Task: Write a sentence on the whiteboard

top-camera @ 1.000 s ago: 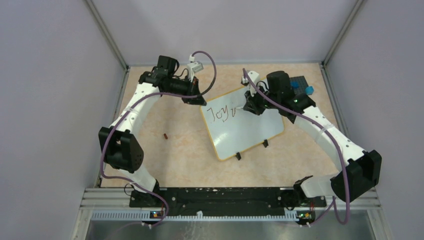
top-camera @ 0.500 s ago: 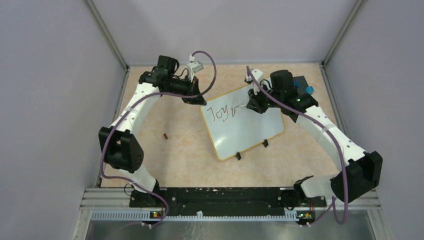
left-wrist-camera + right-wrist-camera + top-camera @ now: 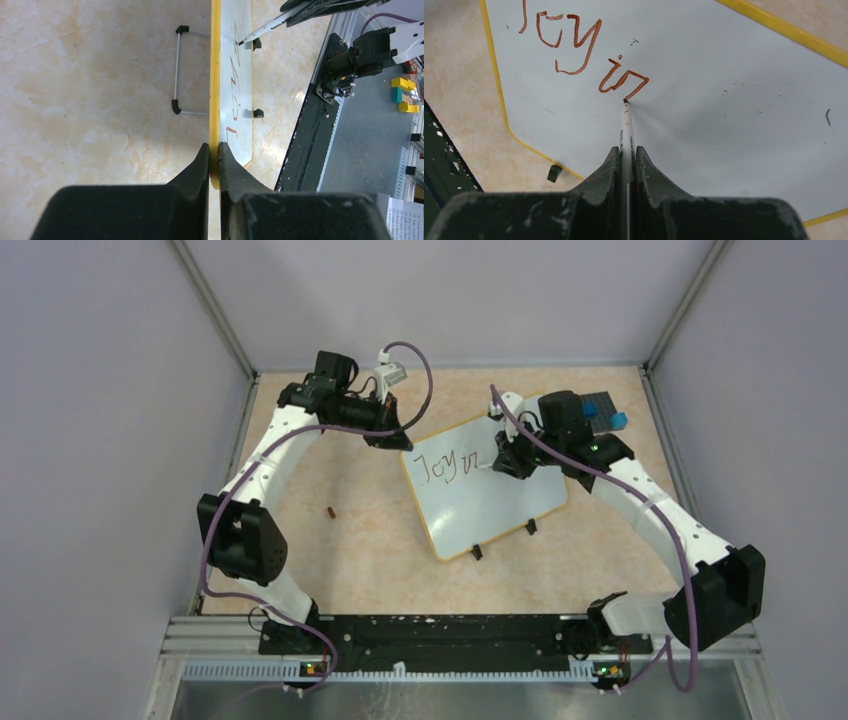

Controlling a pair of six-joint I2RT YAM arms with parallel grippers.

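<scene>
Marbled beige table [image 3: 360, 540] fills the top view. The whiteboard [image 3: 490, 505] stands propped up at a slant on it right of centre, turned at an angle, with two black clip feet [image 3: 476, 552] on its near edge. The sentence [image 3: 447, 466] sits toward the board's far left corner and reads "Joy in" in reddish-brown strokes. The left gripper [image 3: 392, 441] is at that far left corner. The right gripper [image 3: 503, 462] hangs over the far part of the board, just right of the writing, with a marker [image 3: 487, 462] pointing toward the letters. A dark grey studded plate [image 3: 600, 403] lies beyond the right arm near the table's far right corner. A small dark object [image 3: 330, 511] lies alone on the table, left of the board.

From the left wrist, the whiteboard [image 3: 235, 100] is seen almost edge-on. The left gripper [image 3: 214, 150] has its fingers nearly together, pinching the yellow rim with one finger on each face. The written face lies to the right, and the marker [image 3: 262, 31] slants down onto it at the top. A thin U-shaped wire bracket [image 3: 176, 70] with black corners reaches from the rim out over the table.

From the right wrist, the right gripper [image 3: 627, 155] is closed narrowly on the marker's [image 3: 626, 125] white barrel. The marker's tip touches the whiteboard [image 3: 724, 125] at the end of the "n" in the sentence [image 3: 584, 55].
</scene>
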